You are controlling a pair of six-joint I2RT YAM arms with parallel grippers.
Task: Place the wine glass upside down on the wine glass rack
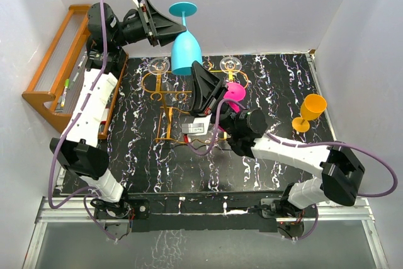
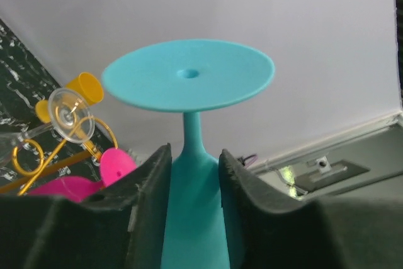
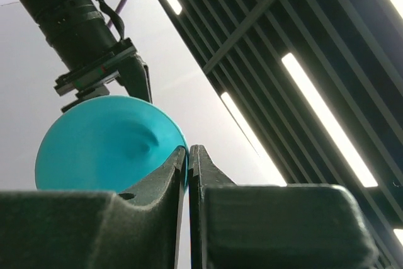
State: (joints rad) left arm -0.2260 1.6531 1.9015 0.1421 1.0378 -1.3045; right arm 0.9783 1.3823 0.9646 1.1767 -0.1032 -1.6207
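Note:
The teal wine glass [image 1: 186,51] hangs upside down in the air, foot up, above the back of the orange-gold wire wine glass rack [image 1: 165,96]. My left gripper [image 1: 176,28] is shut on it where the stem meets the bowl. In the left wrist view the glass [image 2: 189,74] shows its round foot above my left gripper [image 2: 194,152]. My right gripper [image 1: 200,70] points upward from below and is shut on the bowl's rim. In the right wrist view my right gripper [image 3: 188,148] pinches the edge of the teal bowl [image 3: 101,137].
Two clear glasses [image 1: 159,64] [image 1: 231,63] hang on the rack, and so does a pink glass [image 1: 234,91]. An orange glass [image 1: 310,111] stands at the right of the marbled table [image 1: 145,155]. A brown wooden rack [image 1: 53,67] stands along the left wall.

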